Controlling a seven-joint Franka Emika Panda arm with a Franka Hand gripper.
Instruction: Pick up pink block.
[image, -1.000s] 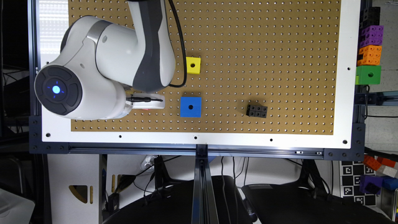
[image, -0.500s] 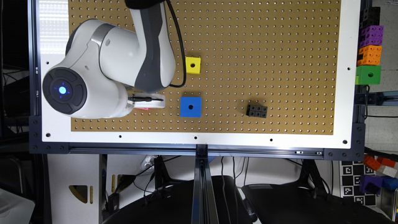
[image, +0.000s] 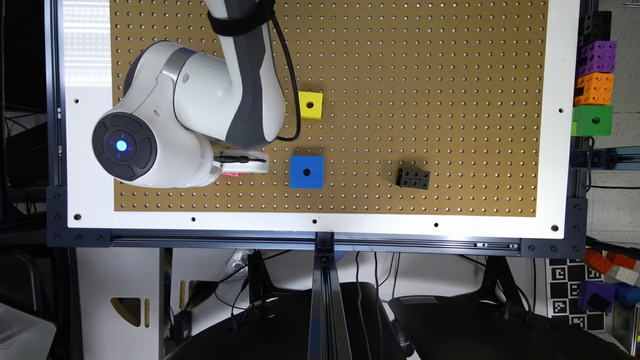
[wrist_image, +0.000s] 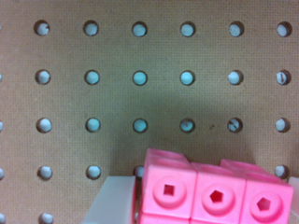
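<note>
- The pink block (wrist_image: 215, 193) sits holes-up between the gripper (wrist_image: 212, 200) fingers in the wrist view; in the exterior view a pink sliver (image: 231, 174) peeks from under the white gripper (image: 245, 164), near the pegboard (image: 425, 75)'s lower edge toward the exterior view's left corner.
- One pale finger (wrist_image: 114, 200) stands just beside the block's end, a thin gap apparent; the other finger barely shows at the far end.
- I cannot tell whether the fingers have clamped the block or merely bracket it.
- The straddling pose suits a grasp across the block's length.
- The blue cube (image: 306, 171), yellow cube (image: 310, 105) and black brick (image: 413, 178) lie apart on the board.
</note>
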